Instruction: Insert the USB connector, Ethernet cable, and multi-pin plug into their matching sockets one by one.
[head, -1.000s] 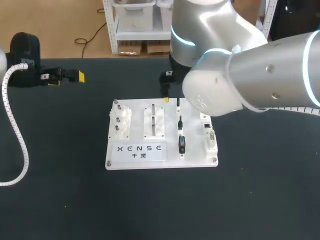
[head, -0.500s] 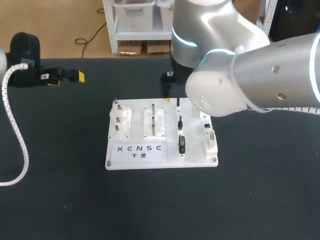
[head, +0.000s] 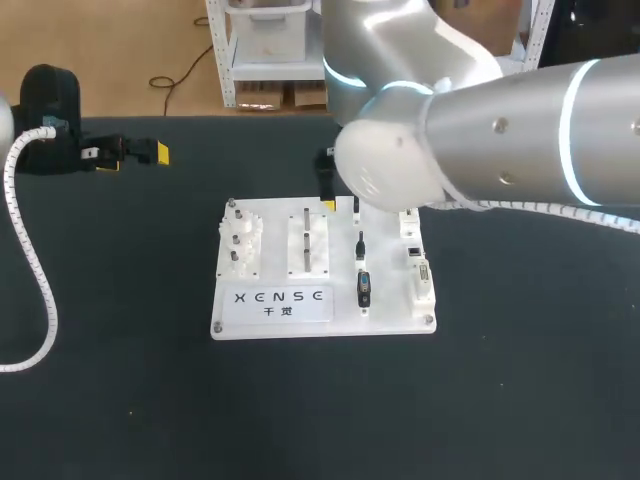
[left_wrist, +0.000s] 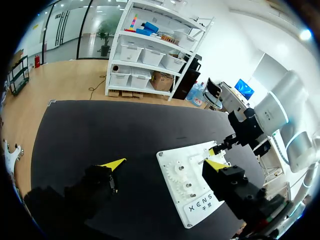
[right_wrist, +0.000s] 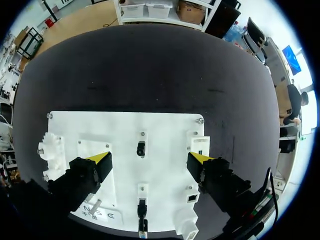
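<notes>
The white connector board (head: 272, 305) lies mid-table. Along its right part, three black plugs stand in a row: a small one (head: 356, 208) at the far edge, a slim one (head: 360, 246), and a wider blue-faced one (head: 364, 288). White sockets (head: 420, 272) line the right edge. My right gripper (right_wrist: 150, 159) hangs open above the board (right_wrist: 165, 130), nothing between its fingers; the far plug (right_wrist: 141, 148) sits just ahead of it, another plug (right_wrist: 142, 207) behind. In the head view only one yellow fingertip (head: 328, 204) shows under the arm. My left gripper (head: 135, 158) is open and empty, off at the far left.
Gear pegs (head: 240, 245) and a flat white plate with upright metal pins (head: 308, 245) fill the board's left and middle. A white coiled cable (head: 35, 260) hangs along my left arm. Black tabletop (head: 500, 400) surrounds the board.
My right arm's elbow has swung left across the head view; its gripper stays over the board's far edge, still open. The left arm has not moved.
</notes>
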